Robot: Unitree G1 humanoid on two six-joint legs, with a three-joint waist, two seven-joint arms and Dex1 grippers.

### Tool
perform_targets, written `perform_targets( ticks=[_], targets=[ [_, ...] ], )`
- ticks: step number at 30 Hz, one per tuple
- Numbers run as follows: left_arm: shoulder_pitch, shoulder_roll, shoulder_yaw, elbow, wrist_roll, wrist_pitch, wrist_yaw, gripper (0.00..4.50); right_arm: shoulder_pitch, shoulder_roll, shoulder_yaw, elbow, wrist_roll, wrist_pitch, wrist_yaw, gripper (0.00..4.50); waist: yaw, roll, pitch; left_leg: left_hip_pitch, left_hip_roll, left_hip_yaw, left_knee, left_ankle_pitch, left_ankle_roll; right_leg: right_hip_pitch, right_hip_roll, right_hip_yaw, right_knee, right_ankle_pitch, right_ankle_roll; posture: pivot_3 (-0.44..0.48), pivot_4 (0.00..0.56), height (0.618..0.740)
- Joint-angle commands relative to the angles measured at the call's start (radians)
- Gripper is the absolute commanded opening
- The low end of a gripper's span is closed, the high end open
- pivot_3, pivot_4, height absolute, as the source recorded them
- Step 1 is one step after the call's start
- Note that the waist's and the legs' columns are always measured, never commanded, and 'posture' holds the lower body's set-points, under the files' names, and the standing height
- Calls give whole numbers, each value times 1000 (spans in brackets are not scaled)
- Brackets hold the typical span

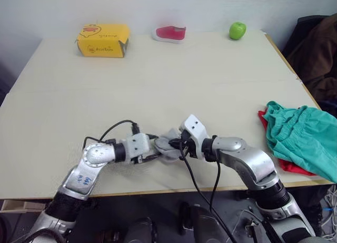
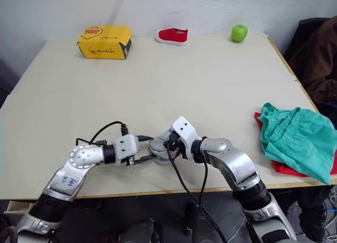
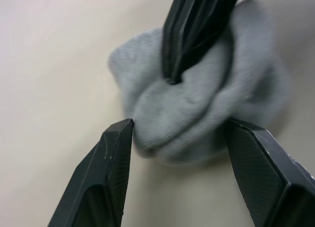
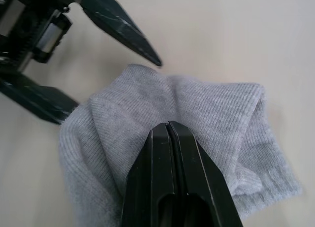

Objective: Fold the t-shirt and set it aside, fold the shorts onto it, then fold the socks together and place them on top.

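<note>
The socks point(image 1: 167, 146) lie as one light grey bundle near the table's front edge, between my two grippers. My right gripper point(image 4: 169, 124) is shut, its tips pinching the cloth on top of the socks point(image 4: 206, 109). My left gripper point(image 3: 179, 122) is open, one finger on each side of the socks point(image 3: 197, 113) with the cloth between the tips. At the table's right edge the teal shorts point(image 1: 300, 135) lie on the folded red t-shirt point(image 1: 287, 166), of which a red rim shows underneath.
A yellow box point(image 1: 102, 40), a small red shoe point(image 1: 170, 33) and a green apple point(image 1: 237, 30) stand along the table's far edge. Dark clothing point(image 1: 316, 53) hangs beyond the right edge. Black cables run from both wrists.
</note>
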Motion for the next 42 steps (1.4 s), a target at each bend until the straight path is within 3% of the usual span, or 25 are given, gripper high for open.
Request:
perform_targets(
  ticks=[1, 3, 8, 12, 19, 23, 32, 37, 42],
  targets=[
    [-60, 40, 131, -66, -250, 246, -78, 2838, 25, -12, 34, 35, -33, -20, 4, 0, 2, 0, 0, 0, 0, 0, 0, 0, 0, 0, 0, 0, -1, 0, 0, 0, 150, 740],
    [-133, 33, 154, -20, -288, 317, -68, 2838, 28, -13, 42, 40, -44, -36, 7, 0, 5, -1, 0, -1, 0, -1, 1, 0, 0, 0, 0, 0, -2, 0, 0, 0, 150, 740],
    [-328, -42, 111, 157, -312, 412, -101, 1312, 37, -15, 46, 48, -57, -57, 10, 0, 4, -3, -2, -2, -1, -2, 2, 0, 0, 1, 0, 0, 0, 1, 1, 0, 150, 740],
    [-385, -78, 12, 266, -205, 321, -137, 43, 40, -26, 49, 47, -66, -68, 9, 0, 0, -3, -2, -2, -1, -1, 1, 0, 0, 0, 2, 0, 0, 1, 1, 0, 150, 740],
    [-400, -96, -109, 355, -71, 184, -196, 43, 57, -43, 34, 15, -59, -53, 17, 0, 4, -3, -2, -2, -1, -1, 2, 0, -1, 1, 1, 0, -1, 1, 1, 0, 150, 740],
    [-407, -117, -176, 413, 45, 96, -167, 43, 79, -81, 24, -35, -27, -17, 49, 0, 11, -4, -2, -3, -1, -1, 2, 0, -1, 1, 1, -1, -1, 1, 2, 0, 150, 740],
    [-393, -154, -179, 444, 105, 33, -150, 43, 144, -267, -59, -221, 84, 64, 157, 0, 29, -5, -3, -3, -1, -2, 3, -1, 1, 1, 1, -1, -3, 1, 2, 0, 150, 740],
    [-365, -151, -173, 417, 116, 29, -150, 43, 38, -200, -156, -188, 138, 108, 110, 0, 24, -5, -2, -3, -1, -1, 4, -1, 1, 1, 1, -1, -4, 1, 2, 0, 150, 740],
    [-352, -150, -164, 399, 123, 30, -138, 43, -51, -113, -110, -103, 99, 95, 60, 0, 25, -5, -3, -3, -1, -2, 5, -1, 0, 1, 1, -1, -1, 1, 2, 0, 150, 740]
  ],
)
